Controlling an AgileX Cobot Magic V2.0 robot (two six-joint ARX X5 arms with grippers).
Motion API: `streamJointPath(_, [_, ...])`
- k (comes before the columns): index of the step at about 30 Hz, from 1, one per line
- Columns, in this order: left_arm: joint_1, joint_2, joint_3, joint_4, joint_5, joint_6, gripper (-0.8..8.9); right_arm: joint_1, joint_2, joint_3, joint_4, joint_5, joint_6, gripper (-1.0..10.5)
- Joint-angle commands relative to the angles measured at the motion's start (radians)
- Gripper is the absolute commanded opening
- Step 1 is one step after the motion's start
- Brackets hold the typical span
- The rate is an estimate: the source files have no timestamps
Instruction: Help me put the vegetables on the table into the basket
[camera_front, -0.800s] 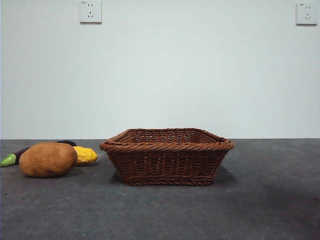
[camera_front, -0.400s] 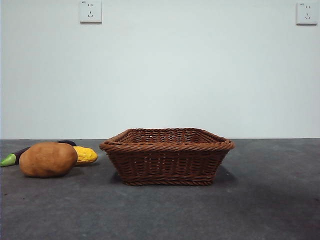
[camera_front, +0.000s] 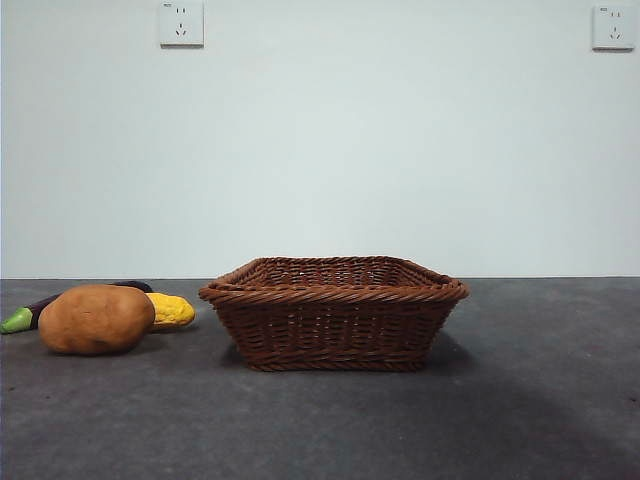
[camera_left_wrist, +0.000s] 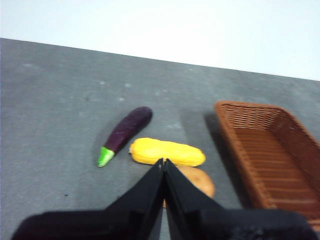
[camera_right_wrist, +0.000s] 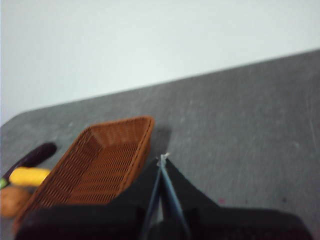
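Front view: basket (camera_front: 333, 312) sits at centre frame on the dark grey surface (camera_front: 520, 400), nothing seen inside from this low angle. Potato (camera_front: 96, 318) at lower left, with the corn (camera_front: 172, 309) just behind it and the eggplant (camera_front: 28, 312) poking out at the left edge. No arm in frame.

Left wrist view: left gripper (camera_left_wrist: 163, 162), jaws pressed together and holding nothing, hangs over the potato (camera_left_wrist: 199, 179); corn (camera_left_wrist: 167, 152) and eggplant (camera_left_wrist: 124, 129) lie just beyond, basket (camera_left_wrist: 270, 150) to the right.

Right wrist view: right gripper (camera_right_wrist: 162, 159), jaws together and holding nothing, sits beside the basket (camera_right_wrist: 95, 165); eggplant (camera_right_wrist: 31, 156), corn (camera_right_wrist: 28, 175) and potato (camera_right_wrist: 11, 200) at lower left.
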Motion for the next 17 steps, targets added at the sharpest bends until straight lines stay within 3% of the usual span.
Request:
streamJointPath(1, [0.003,0.053,0.078,-0.058,0.043,0.036,-0.07,0.0,0.064,0.107,-0.105,-0.014,-0.056,-0.1])
streamJointPath(12, [0.003,0.201,0.35,-0.348,0.266,0.163,-0.06,0.0,0.354,0.504,-0.571,-0.191,-0.283,-0.1])
streamJointPath(17, [-0.007,0.219,0.407,-0.425,0.287,0.214,-0.06,0.0,0.437,0.599,-0.695,-0.22,-0.365,-0.1])
